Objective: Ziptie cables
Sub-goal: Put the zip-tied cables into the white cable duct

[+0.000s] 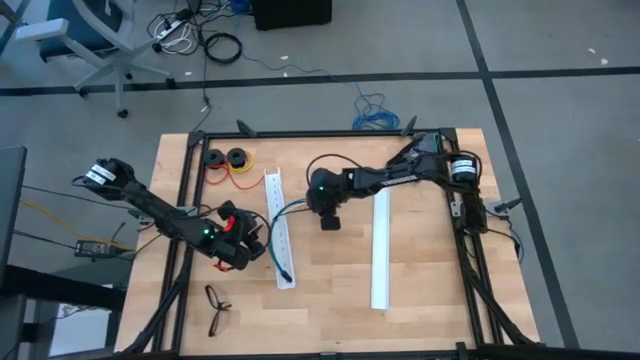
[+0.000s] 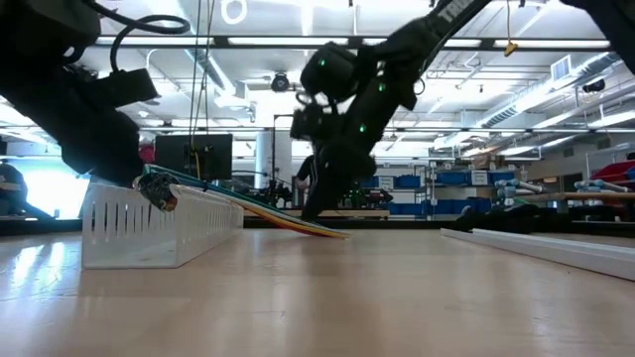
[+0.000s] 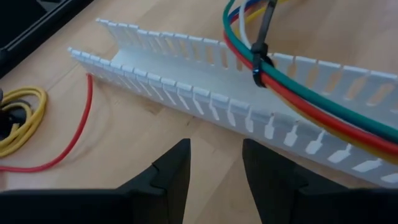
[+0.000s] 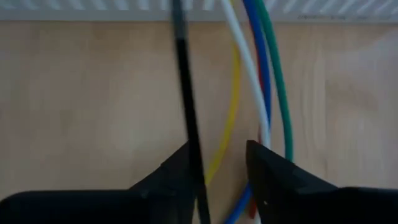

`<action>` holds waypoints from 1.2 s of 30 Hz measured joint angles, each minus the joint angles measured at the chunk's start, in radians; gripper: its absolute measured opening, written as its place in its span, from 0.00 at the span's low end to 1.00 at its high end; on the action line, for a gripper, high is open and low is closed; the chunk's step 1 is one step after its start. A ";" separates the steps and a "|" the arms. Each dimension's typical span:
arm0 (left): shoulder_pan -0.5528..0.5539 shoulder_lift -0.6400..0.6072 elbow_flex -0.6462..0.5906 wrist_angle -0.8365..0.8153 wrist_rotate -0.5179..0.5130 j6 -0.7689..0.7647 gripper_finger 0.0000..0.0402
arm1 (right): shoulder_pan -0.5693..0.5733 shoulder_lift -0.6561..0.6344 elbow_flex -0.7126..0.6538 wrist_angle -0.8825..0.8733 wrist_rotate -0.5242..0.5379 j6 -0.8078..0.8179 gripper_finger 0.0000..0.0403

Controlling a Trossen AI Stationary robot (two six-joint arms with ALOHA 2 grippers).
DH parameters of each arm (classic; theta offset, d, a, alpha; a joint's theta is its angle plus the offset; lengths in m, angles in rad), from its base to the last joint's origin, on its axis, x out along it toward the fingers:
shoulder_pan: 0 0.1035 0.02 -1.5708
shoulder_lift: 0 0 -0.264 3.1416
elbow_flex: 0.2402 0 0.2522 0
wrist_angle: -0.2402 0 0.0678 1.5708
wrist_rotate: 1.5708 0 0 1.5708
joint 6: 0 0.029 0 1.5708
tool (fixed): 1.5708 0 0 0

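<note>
The cables (image 3: 311, 96), a bundle of blue, green, red, yellow and white wires, lie slanting across the left white slotted rail (image 1: 279, 235). Their connector end (image 2: 159, 191) rests on the rail's top and their other end is down on the table. The black ziptie (image 3: 259, 59) is looped around the bundle above the rail, and its long tail (image 4: 185, 93) runs on toward my right gripper (image 4: 217, 158). That gripper (image 1: 328, 220) points down at the wires just right of the rail, open, with wires running through the gap. My left gripper (image 3: 216, 152) hovers open left of the rail, with nothing between its fingers. My right gripper stands over the cables from above, slanting down. Yellow, blue and red wires (image 4: 231, 124) run through the gap between its fingers and the ziptie's tail crosses the inner edge of one finger (image 4: 177, 180). I cannot tell whether the fingers touch any of them.
A second white rail (image 1: 381, 250) lies to the right. Two black spools with red and yellow wire (image 1: 228, 160) sit at the far left, their wire (image 3: 25, 118) showing beside the left gripper. A pair of glasses (image 1: 217, 306) lies near the front left edge.
</note>
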 joint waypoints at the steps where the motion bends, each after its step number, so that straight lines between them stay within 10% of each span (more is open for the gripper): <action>1: 0.000 0.000 -0.002 0.001 0.000 -0.004 0.39 | -0.003 0.011 0.000 0.014 -0.003 0.000 0.34; 12: 0.000 0.000 -0.003 0.015 0.023 -0.106 0.39 | -0.005 0.003 0.000 0.031 0.014 -0.063 0.56; 24: 0.000 0.001 -0.004 0.020 0.023 -0.112 0.39 | -0.020 0.055 0.002 0.142 0.031 -0.132 0.58; 36: 0.000 0.002 -0.004 0.093 0.040 -0.109 0.39 | -0.036 0.071 0.004 0.119 0.074 -0.167 0.22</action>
